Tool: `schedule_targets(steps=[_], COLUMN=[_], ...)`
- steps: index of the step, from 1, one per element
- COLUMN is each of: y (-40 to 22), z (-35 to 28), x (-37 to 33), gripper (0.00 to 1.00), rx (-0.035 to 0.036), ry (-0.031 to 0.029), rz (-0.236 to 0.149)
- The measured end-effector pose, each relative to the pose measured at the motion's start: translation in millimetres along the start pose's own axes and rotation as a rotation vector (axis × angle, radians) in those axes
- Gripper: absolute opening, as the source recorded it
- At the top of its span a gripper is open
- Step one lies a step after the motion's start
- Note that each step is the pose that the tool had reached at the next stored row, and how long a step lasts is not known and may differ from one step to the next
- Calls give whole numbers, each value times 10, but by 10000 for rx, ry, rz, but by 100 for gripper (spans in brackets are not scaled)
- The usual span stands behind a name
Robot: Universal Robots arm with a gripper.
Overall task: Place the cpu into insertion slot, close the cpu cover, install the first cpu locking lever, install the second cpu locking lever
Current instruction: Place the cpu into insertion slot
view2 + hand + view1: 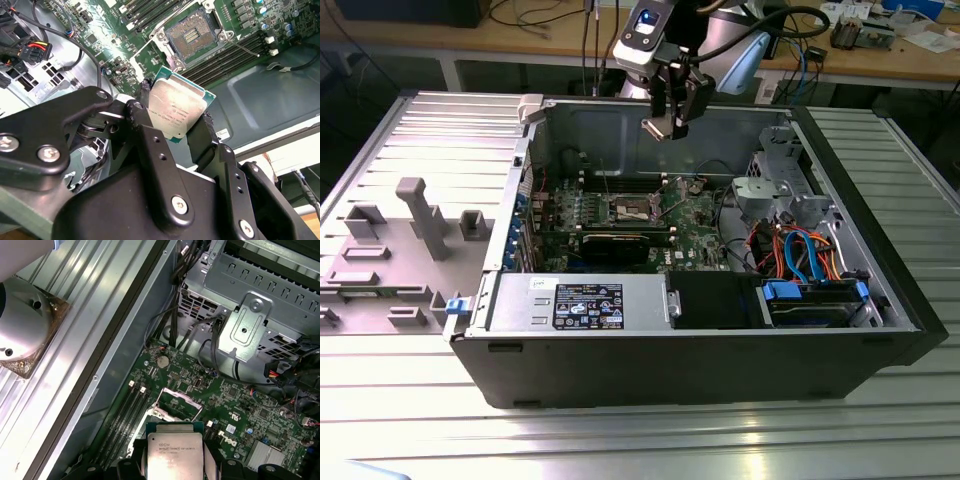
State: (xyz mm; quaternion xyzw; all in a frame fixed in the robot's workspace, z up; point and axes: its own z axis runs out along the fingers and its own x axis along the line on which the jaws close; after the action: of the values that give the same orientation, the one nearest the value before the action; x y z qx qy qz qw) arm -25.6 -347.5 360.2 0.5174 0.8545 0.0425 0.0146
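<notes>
My gripper hangs above the open computer case, shut on the cpu. In both wrist views the cpu is a silver-topped square with a green rim, and black fingers press on two of its opposite edges. The insertion slot lies uncovered on the green board below, off to one side of the chip. The cpu cover stands raised at the socket's edge. A thin metal lever sticks out beside the socket.
Long black memory slots flank the socket. A metal drive cage and coloured cables fill the case at the exterior view's right. A labelled power supply lies along the case's near wall. Grey plastic fixtures stand on the table at the left.
</notes>
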Motion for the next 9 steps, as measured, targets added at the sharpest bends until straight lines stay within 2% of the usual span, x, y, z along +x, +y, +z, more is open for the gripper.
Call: schedule_targets(steps=[5, 9], y=[0, 0], z=[0, 1], x=[0, 0], gripper=[55, 55], rx=[0, -3], ry=[-1, -13], rz=[6, 156])
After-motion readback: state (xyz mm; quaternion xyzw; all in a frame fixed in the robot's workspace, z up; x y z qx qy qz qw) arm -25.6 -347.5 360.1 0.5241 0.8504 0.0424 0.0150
